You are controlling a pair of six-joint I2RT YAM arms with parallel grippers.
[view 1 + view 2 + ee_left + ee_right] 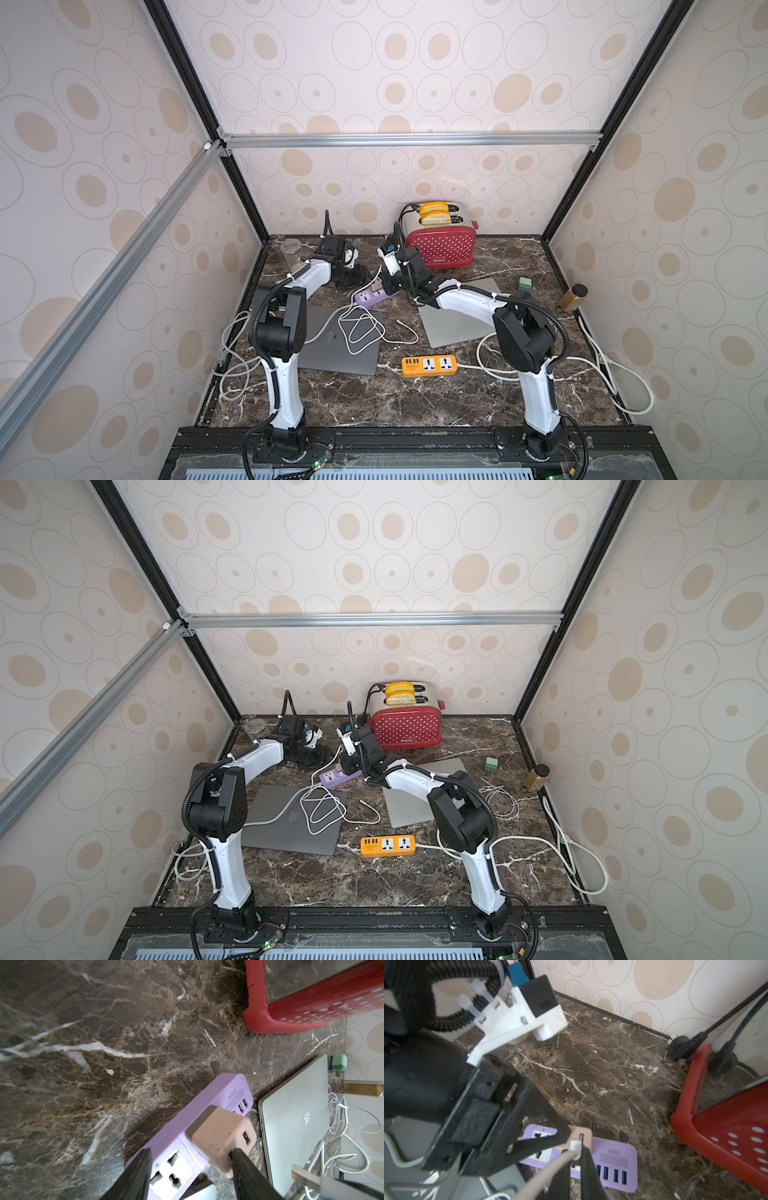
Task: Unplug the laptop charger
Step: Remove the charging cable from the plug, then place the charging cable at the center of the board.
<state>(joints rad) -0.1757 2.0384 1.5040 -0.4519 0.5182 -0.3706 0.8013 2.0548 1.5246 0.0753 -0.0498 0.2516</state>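
**Step in hand: pulling the charger out of the power strip.**

On the left, the left hand hangs low over the purple power strip, released, with its jaws standing apart. One finger sits at the strip's empty-socket end. The other finger touches the side of the charger. Nothing is grasped yet.

The charger is a pale pink block standing plugged into the strip. It is at the far middle of the desk, left of and nearer than the red toaster. The port on the side facing the silver laptop looks empty.

To the right, the right hand is clenched on the plug end of the cable, just beside the charger.

Procedure, as we judge it:

1. We shift the left hand to the right until both fingers flank the charger body rather than the open socket.
2. We close on two flat opposite faces, low on the block, so the grip does not slide off its rounded top edge.
3. We pull straight along the pins, away from the strip, with no twist or rocking.
4. The strip looks light and lies loose, so it will probably rise with the charger. We should press it down at its port end with the right hand before pulling.
5. We keep the cable clear of the jaws.
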